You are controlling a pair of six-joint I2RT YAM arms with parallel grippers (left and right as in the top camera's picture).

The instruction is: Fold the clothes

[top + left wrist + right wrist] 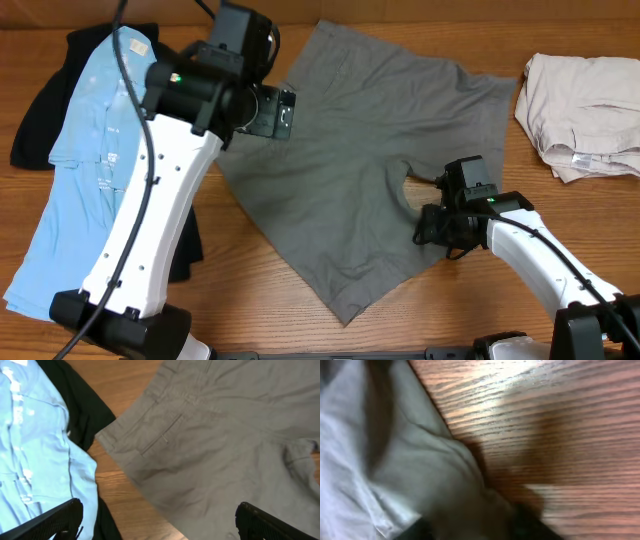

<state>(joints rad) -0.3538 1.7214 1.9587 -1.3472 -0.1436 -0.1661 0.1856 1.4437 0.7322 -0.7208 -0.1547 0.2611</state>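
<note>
Wooden tabletop [262,308], grey shorts [350,150] spread flat. Left pincer [157,507] hangs wide over them. Right pincer [425,230] is at the hem, can't tell its grip tbh.

Bare table [270,310] lies open at 6 o'clock of the shorts [360,150].
The light blue shirt [85,150] and left arm [150,230] block 9 o'clock; the beige garment [585,110] sits at 3 (wood between).

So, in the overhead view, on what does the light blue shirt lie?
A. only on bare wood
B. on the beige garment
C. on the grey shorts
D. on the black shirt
D: the light blue shirt is spread over the black shirt, whose dark cloth shows along both of its sides; the grey shorts and the beige garment lie apart from it.
</note>
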